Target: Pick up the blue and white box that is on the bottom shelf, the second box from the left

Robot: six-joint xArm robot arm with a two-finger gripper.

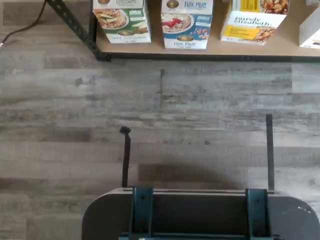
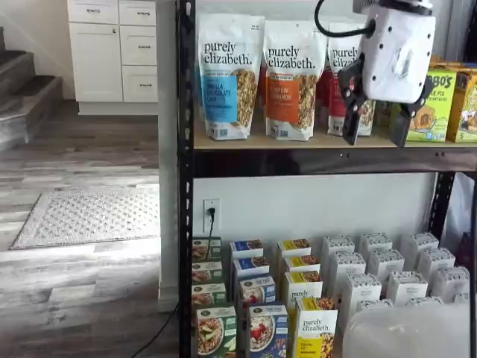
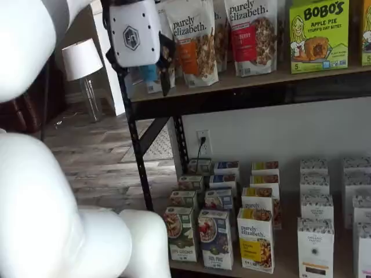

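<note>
- Big white robot arm (image 3: 40,191) fills the near side of a shelf view. It is the closest thing to that camera, and the biggest.
- Tall black metal-post rack (image 2: 185,186) stands behind it, seen in both shelf views. Its tan upper board holds bags of granola.
- Way down low is the bottom shelf (image 3: 290,263), the lowest board of the rack. Rows of boxes stand on it.
- White-bodied end effector with two black fingers (image 2: 378,118) hangs high up, level with the upper board and the granola bags. Its two fingers stand wide apart with a clear gap, and nothing is between them.
- Tall cardboard blue and white box (image 3: 215,238), white on top and blue below, has a bowl of flakes and red berries on it. It stands upright at the front edge of the bottom shelf, so its long side runs up and down.
- Green-fronted cereal box (image 3: 181,233) stands just beside it on one side, and the yellow "purely elizabeth" box (image 3: 255,240) just beside it on the other.
- The blue and white box (image 2: 266,330) is far below the end effector. In this view it is also off to the side, away from the rack's post.
- So I think the end effector must go a long way down, then in toward the box front.
- The gaps beside the box look thin, so the fingers may bump its neighbours.
</note>
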